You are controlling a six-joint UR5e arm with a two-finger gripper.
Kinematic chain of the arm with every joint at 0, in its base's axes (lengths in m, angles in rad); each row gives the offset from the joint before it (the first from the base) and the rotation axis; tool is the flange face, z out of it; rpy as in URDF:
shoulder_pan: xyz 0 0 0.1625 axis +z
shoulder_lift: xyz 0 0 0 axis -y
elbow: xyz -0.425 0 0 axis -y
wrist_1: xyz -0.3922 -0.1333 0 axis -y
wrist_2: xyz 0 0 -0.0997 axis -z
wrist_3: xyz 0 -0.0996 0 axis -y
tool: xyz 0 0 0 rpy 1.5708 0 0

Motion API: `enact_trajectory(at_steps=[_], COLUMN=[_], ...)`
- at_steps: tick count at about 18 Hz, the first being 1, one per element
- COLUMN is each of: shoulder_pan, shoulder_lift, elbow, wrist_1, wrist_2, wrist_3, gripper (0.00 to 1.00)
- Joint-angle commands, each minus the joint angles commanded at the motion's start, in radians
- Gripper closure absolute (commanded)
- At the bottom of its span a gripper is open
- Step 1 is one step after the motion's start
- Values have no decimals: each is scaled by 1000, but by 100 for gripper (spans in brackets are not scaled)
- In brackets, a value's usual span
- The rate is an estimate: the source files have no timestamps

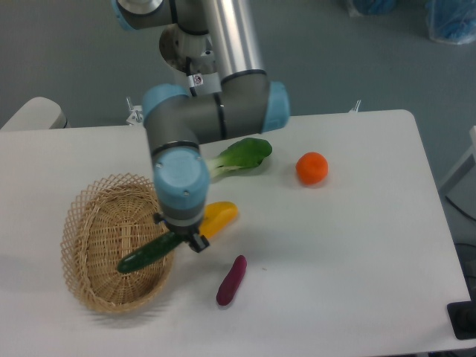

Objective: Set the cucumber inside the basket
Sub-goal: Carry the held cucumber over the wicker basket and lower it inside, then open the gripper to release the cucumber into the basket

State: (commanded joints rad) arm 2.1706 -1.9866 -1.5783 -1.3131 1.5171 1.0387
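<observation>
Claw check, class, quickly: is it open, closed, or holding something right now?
Claw: closed on the cucumber, which hangs tilted over the basket.

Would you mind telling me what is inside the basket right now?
Only the cucumber's lower end is over the basket; its upper end is hidden by the gripper. Nothing else shows inside.
</observation>
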Motion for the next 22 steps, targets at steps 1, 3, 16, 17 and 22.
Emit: enact_trajectory(at_steps=[1, 3, 16, 17, 22], shoulder_pan=[-9, -21, -43, -43, -35], shoulder_lift=[2, 2, -20, -21, -18], elbow=[-14, -37, -39, -39, -2], wrist_1=[0, 2, 8, 8, 2], wrist_2=[0, -5, -64, -63, -67], wrist_3=[-18, -66, -216, -216, -206], gripper=[89, 88, 0, 0, 0])
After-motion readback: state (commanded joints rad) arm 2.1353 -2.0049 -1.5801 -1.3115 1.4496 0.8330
